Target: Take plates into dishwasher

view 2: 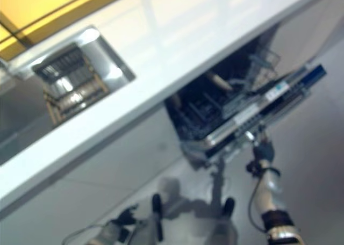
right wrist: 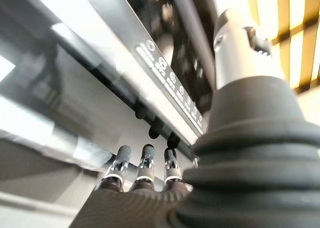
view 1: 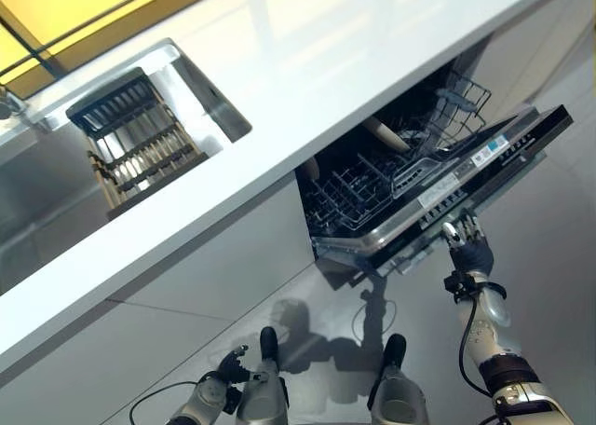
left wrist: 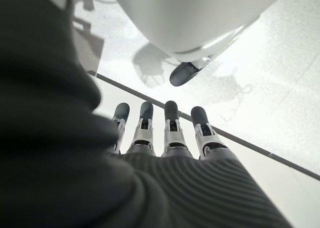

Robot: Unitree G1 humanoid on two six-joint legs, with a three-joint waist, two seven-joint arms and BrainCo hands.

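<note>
The dishwasher (view 1: 410, 197) under the white counter (view 1: 307, 89) stands partly open, its dark wire racks holding a couple of plates. The right hand (view 1: 468, 250), fingers straight, touches the door's (view 1: 484, 178) edge. The left hand (view 1: 223, 374) hangs low, fingers relaxed. A drying rack (view 1: 140, 141) sits in the sink (view 1: 200, 85).

The dishwasher door (view 1: 466, 187) hangs partly lowered at about 3 o'clock, its edge barring entry from the front; the right hand (view 1: 468, 248) touches that edge with straight fingers. Behind it, wire racks (view 1: 363, 187) crowd the cavity under the countertop (view 1: 307, 80). Bare floor (view 1: 549, 257) lies at 4 o'clock.
</note>
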